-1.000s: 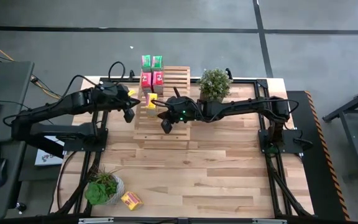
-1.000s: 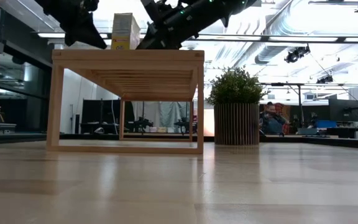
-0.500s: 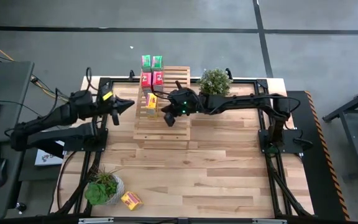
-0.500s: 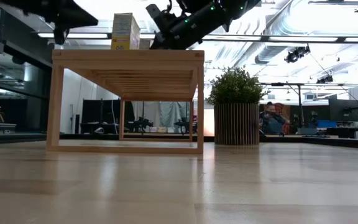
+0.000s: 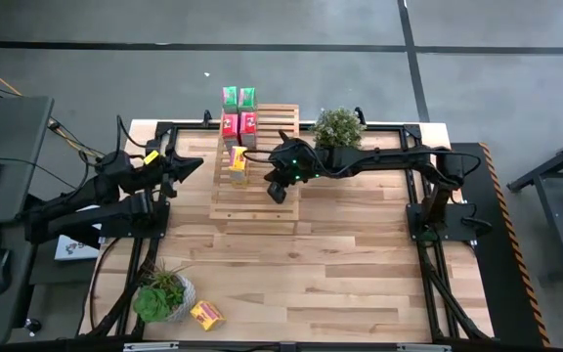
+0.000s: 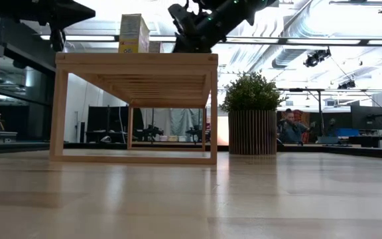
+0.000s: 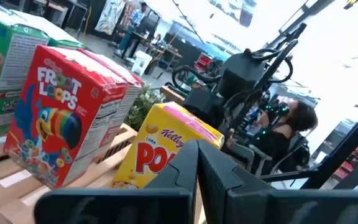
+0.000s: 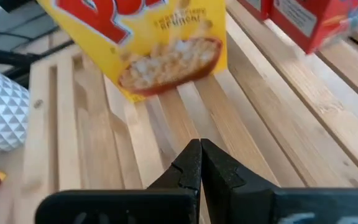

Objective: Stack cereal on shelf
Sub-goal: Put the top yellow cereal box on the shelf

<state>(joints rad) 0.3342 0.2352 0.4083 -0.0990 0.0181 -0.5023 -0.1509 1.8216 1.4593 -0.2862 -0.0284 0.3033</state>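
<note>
The light-wood slatted shelf (image 5: 262, 196) stands at the table's far middle. Two green boxes (image 5: 239, 96) and two red-pink boxes (image 5: 239, 124) stand upright at its far end. One yellow box (image 5: 238, 159) stands on the slats just nearer, and it also shows in the low view (image 6: 133, 33). A second yellow box (image 5: 205, 314) lies on the table at the near left. My left gripper (image 5: 199, 162) is shut and empty, left of the shelf. My right gripper (image 5: 276, 194) is shut and empty above the slats, right of the yellow box.
A potted plant (image 5: 337, 130) stands right of the shelf's far end. Another plant in a white pot (image 5: 161, 293) stands at the near left beside the loose yellow box. Bare wooden tabletop lies in front of the shelf. A person sits in the room beyond (image 6: 287, 126).
My left gripper has drawn back from the yellow box toward the table's left edge. My right gripper has drawn back a little toward the table's right edge. The yellow box stays upright on the shelf.
</note>
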